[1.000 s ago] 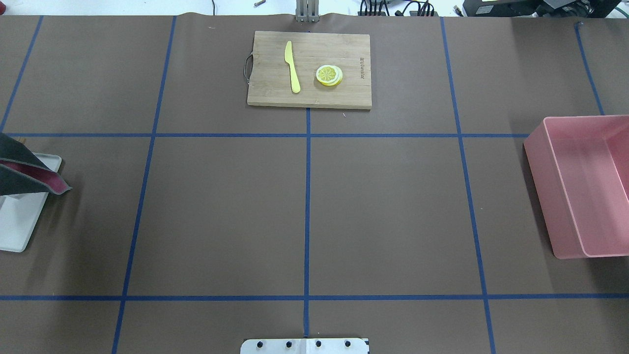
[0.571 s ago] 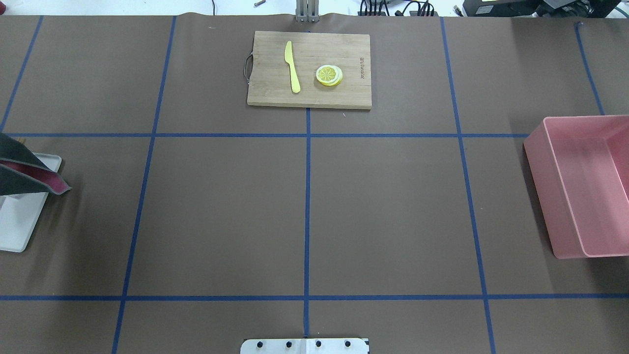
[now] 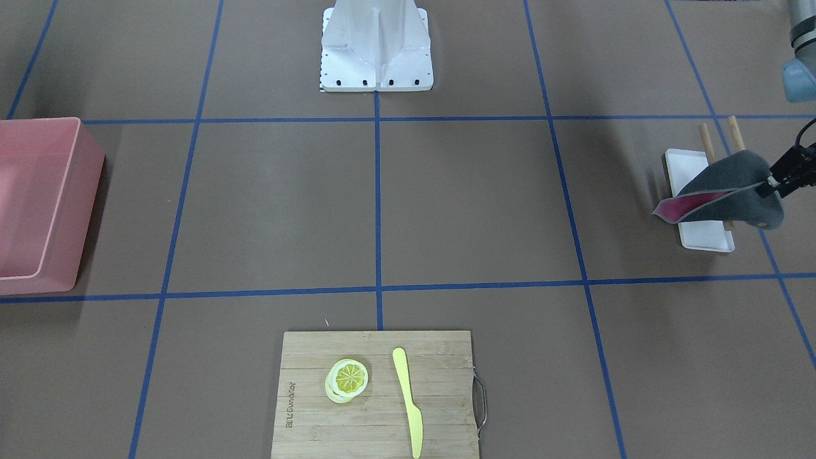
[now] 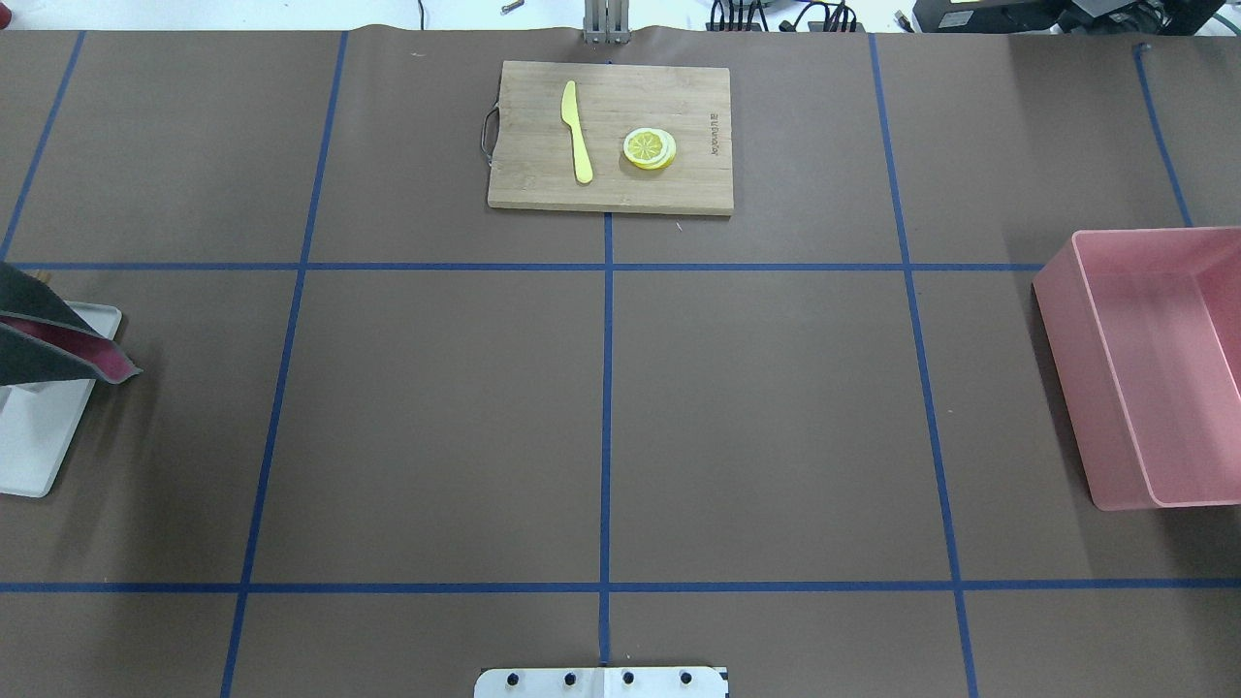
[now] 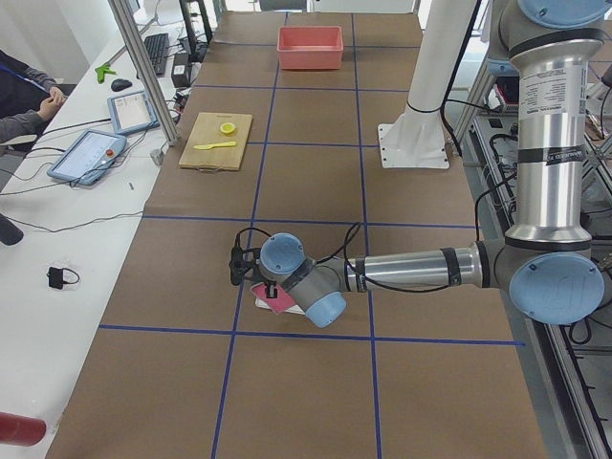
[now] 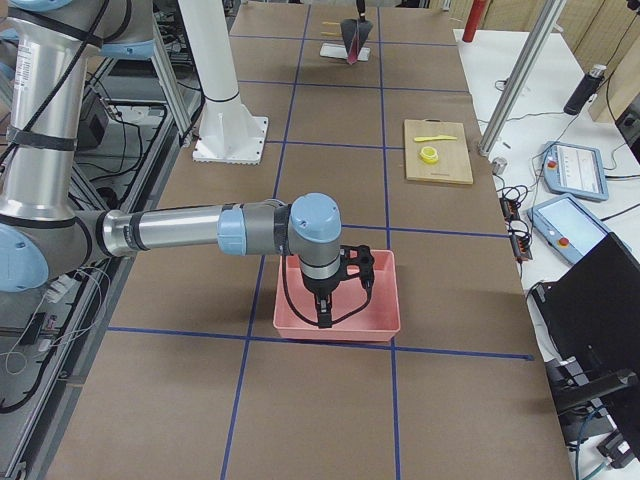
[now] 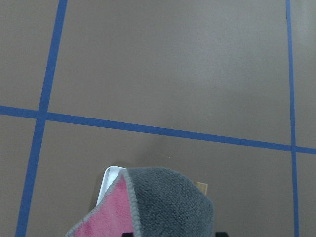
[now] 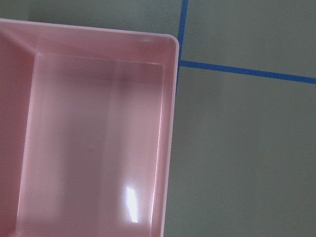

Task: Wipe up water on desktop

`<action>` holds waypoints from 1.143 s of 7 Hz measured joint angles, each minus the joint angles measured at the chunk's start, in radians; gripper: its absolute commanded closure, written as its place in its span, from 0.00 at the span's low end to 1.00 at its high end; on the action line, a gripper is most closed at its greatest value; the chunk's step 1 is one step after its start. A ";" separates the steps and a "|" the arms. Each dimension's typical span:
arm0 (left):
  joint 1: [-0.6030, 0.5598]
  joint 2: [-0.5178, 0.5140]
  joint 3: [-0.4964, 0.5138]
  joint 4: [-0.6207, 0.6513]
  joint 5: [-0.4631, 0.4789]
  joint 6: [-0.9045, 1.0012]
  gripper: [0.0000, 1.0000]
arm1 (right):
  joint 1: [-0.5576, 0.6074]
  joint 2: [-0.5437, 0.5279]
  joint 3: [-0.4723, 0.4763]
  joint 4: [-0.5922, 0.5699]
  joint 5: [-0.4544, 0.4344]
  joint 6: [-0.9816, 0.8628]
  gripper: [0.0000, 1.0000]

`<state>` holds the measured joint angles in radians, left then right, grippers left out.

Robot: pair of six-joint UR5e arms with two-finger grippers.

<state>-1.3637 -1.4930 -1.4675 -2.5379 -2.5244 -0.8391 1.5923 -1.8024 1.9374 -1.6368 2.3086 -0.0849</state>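
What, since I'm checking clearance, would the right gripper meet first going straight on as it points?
Probably the rim of the pink bin's side wall: the right gripper points down over it, and its wrist view looks into the bin. Its height above the floor is unclear.

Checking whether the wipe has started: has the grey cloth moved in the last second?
No. The grey cloth hangs over the white tray exactly as before, its tip equally far from the blue tape line.

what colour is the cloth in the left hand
The cloth is grey on one face and pink on the other; the left wrist view shows it best.
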 measured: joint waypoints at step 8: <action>-0.037 -0.034 -0.054 0.017 -0.087 -0.011 1.00 | 0.000 0.001 0.009 0.005 0.000 0.000 0.00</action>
<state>-1.4002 -1.5266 -1.5211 -2.5209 -2.6118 -0.8498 1.5923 -1.8015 1.9465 -1.6313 2.3090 -0.0844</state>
